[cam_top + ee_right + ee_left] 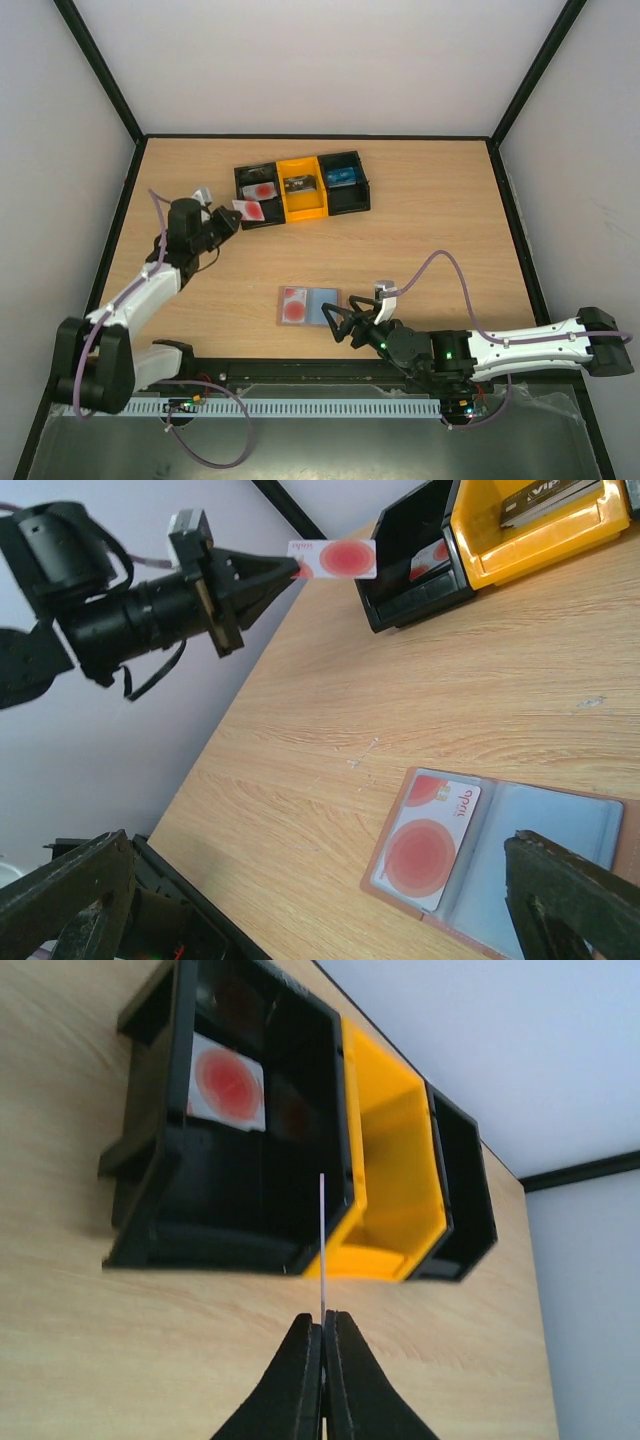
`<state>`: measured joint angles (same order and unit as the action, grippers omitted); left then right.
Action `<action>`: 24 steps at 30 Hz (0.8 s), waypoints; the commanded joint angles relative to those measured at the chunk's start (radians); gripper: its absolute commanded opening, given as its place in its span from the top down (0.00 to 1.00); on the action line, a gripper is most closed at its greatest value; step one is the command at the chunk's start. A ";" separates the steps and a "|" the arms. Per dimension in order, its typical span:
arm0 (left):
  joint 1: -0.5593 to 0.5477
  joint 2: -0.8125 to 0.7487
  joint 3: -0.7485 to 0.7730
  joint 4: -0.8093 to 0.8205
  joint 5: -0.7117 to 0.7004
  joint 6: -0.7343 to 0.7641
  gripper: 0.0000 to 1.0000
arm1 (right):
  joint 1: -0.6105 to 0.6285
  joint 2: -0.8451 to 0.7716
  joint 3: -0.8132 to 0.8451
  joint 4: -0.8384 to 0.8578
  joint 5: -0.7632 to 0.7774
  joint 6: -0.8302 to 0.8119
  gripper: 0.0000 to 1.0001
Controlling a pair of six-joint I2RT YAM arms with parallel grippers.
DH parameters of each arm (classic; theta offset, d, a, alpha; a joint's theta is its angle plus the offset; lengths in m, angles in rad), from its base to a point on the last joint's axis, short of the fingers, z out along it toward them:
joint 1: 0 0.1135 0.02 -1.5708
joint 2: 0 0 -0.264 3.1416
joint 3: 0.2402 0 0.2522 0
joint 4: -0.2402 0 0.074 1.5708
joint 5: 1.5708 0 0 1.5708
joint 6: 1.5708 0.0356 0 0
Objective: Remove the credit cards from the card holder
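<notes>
Left gripper (228, 213) clenched on a red-marked card (248, 209) at the tray (237, 185) edge (black end compartment); right gripper (335, 322) released beside the open card holder (325, 303) on the counter (430, 230).

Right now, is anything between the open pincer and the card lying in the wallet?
Nothing visible. The right pincer hangs open at the near right corner of the card holder. The card lies on its left panel, with nothing over it.

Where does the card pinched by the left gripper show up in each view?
Top external: the card at the left gripper tip, over the tray left end.
Left wrist: edge-on thin line above the fingertips, bottom centre.
Right wrist: top centre, flat-on.
Shared landmark: the yellow bin.
</notes>
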<state>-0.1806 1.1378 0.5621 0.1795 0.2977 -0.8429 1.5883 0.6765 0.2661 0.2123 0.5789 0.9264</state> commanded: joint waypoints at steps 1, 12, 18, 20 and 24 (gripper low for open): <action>0.036 0.133 0.105 0.043 0.013 0.061 0.97 | 0.008 0.008 0.022 -0.022 0.027 -0.026 0.02; 0.049 0.401 0.306 0.050 -0.014 0.097 0.97 | 0.007 0.069 0.087 -0.005 0.054 -0.107 0.02; 0.049 0.498 0.400 -0.001 -0.024 0.117 0.97 | 0.006 0.096 0.097 -0.003 0.051 -0.097 0.02; 0.049 0.519 0.422 -0.012 -0.034 0.121 0.97 | 0.007 0.097 0.089 0.004 0.062 -0.082 0.02; 0.049 0.568 0.472 -0.039 -0.050 0.131 0.97 | 0.006 0.095 0.069 0.021 0.104 -0.048 0.02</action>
<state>-0.1387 1.6669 0.9771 0.1780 0.2703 -0.7418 1.5883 0.7723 0.3401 0.2146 0.6083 0.8448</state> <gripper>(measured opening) 0.027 0.977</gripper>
